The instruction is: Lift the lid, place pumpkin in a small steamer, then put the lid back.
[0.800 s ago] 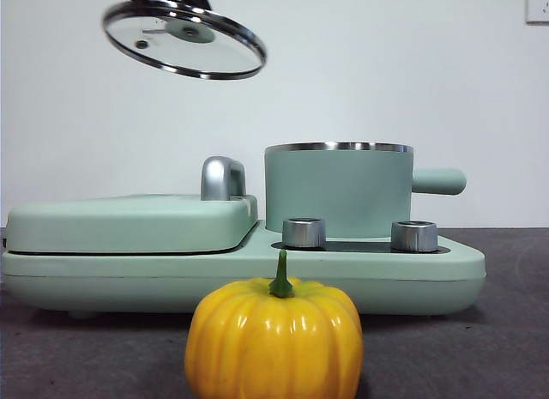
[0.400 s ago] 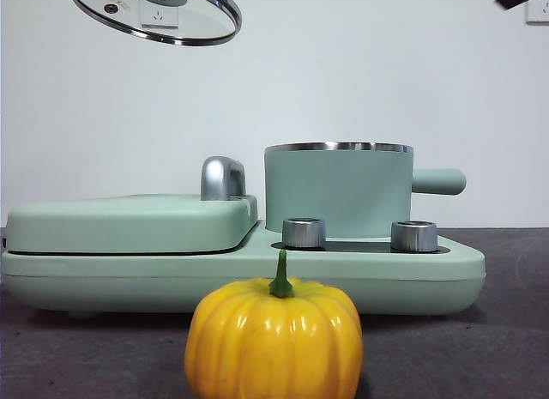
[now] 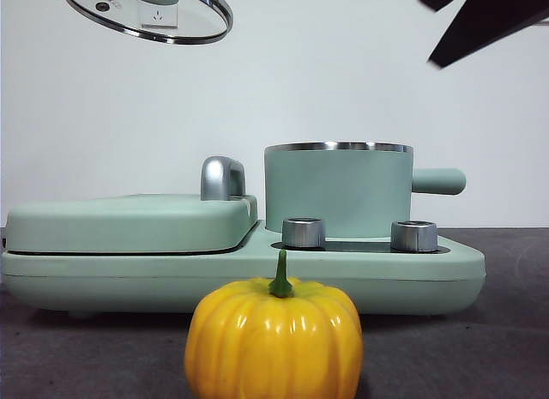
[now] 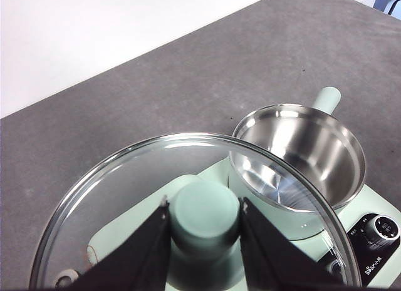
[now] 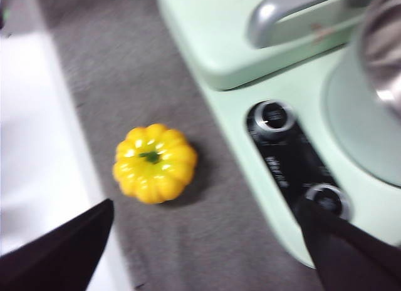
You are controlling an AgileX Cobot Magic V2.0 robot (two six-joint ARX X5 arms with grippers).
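Observation:
The glass lid (image 3: 146, 13) hangs tilted high at the upper left of the front view, away from the pot. My left gripper (image 4: 203, 206) is shut on its mint-green knob (image 4: 205, 219). The small steamer (image 3: 339, 193) stands uncovered on the base, and its bare steel inside (image 4: 301, 156) shows in the left wrist view. The yellow pumpkin (image 3: 274, 339) sits on the grey table in front of the appliance. My right gripper (image 3: 485, 17) enters at the upper right, high above the table. It is open (image 5: 205, 206) with nothing between its jaws, and the pumpkin (image 5: 155, 163) lies below it.
A flat mint-green cover (image 3: 129, 223) with a chrome handle (image 3: 221, 178) fills the left of the appliance base (image 3: 429, 275). Two chrome dials (image 3: 304, 232) (image 3: 414, 236) stand in front of the pot. The pot's stubby handle (image 3: 439, 181) points right.
The lid has risen and shifted left, clear of the pot. The right arm has come into the front view at the top right corner and grown larger.

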